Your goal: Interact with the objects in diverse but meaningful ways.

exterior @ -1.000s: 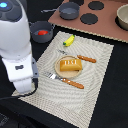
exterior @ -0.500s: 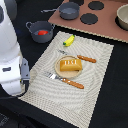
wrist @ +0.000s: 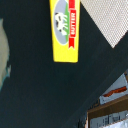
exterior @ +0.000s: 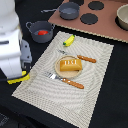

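My gripper (exterior: 21, 70) hangs at the exterior view's left, off the mat's edge, just above a yellow red-labelled box (exterior: 18, 78). Its fingers are visible beside the white arm. The wrist view shows the box (wrist: 65, 30) lying flat on the dark table, with part of a finger at the left edge. A red tomato (exterior: 42, 32) sits in a grey-blue pot (exterior: 33, 27). The second pot (exterior: 69, 10) stands on the toy stove. The banana (exterior: 69, 40) lies on the mat's far edge. The bread loaf (exterior: 70, 65) rests on a plate at mid-mat.
A beige woven placemat (exterior: 95, 90) covers the middle; its corner shows in the wrist view (wrist: 107, 17). A fork (exterior: 67, 81) and knife (exterior: 81, 57) with orange handles flank the plate. A brown stove board (exterior: 100, 22) with black burners and a bowl (exterior: 122, 17) lie behind.
The arm has risen and now sits over the yellow box. The food, pots and cutlery have not moved.
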